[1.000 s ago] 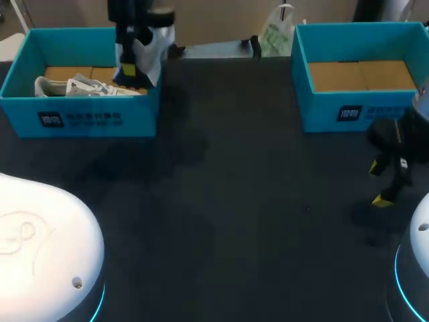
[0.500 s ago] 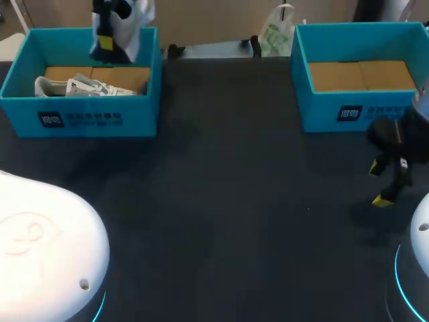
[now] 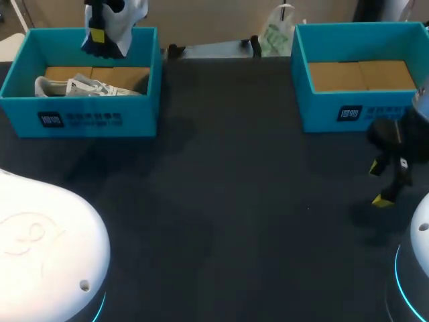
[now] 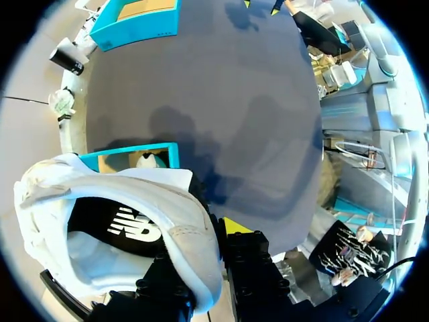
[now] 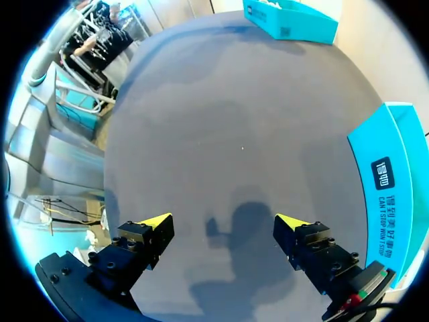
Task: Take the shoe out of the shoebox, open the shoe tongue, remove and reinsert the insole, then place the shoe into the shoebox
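The left claw [image 3: 99,33] is clenched on a white shoe [image 4: 177,215] and holds it up in the air over the far wall of the left box [image 3: 80,117]. From the wrist camera it looks pinched by the rim of its opening, one yellow tip outside the rim and the dark insole showing inside. A second shoe [image 3: 80,86] lies on the cardboard floor of that box, directly below. The right claw [image 5: 224,225] hangs released and empty over the dark tabletop [image 3: 228,188], just in front of the right box [image 3: 355,111], which has only cardboard in it.

I'd say the shoe is out of the box, so what counts now is setting it down well. It hangs from one edge, so it could swing or slip; the grip should stay firm and the travel smooth. I would carry it sideways only once the sole is above the box wall, so it neither catches the rim nor drags the other shoe. The bare middle of the tabletop, between the two boxes, seems the best landing spot, since both arms can reach there. It should go down flat on its sole with the opening facing up, leaving the tongue and insole free for the empty claw.
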Robot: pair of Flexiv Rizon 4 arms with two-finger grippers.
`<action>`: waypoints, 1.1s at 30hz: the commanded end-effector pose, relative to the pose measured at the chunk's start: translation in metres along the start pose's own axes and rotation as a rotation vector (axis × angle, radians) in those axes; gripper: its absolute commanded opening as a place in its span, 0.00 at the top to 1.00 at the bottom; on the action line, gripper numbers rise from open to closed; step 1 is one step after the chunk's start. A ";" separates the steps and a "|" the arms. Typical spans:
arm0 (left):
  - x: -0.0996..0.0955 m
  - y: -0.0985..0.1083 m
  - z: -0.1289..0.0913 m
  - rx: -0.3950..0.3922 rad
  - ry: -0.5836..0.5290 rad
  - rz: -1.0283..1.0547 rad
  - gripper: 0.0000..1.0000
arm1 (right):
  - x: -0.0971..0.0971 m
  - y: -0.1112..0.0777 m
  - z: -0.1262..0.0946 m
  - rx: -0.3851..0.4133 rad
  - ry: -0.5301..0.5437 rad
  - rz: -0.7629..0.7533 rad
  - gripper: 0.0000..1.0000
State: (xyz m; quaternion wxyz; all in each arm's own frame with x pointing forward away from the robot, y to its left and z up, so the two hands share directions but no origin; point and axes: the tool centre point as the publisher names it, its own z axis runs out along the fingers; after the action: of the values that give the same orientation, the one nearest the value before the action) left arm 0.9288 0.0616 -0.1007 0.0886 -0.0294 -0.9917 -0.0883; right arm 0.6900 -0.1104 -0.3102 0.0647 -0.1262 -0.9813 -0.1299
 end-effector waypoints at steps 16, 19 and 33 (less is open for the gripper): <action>-0.099 0.137 0.032 0.026 0.011 -0.079 1.00 | 0.001 0.000 0.000 0.000 -0.001 0.000 0.00; -0.116 0.156 0.039 0.026 0.018 -0.052 1.00 | 0.001 0.000 0.000 0.000 -0.001 0.000 0.00; -0.159 0.213 0.062 0.010 0.007 0.139 1.00 | 0.001 0.000 0.000 0.000 -0.001 0.000 0.00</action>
State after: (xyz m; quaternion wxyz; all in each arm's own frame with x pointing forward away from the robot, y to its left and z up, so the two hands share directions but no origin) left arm 1.0805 0.2681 -0.1461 0.0939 -0.0806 -0.9893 -0.0776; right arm 0.6900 -0.1104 -0.3101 0.0648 -0.1262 -0.9813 -0.1298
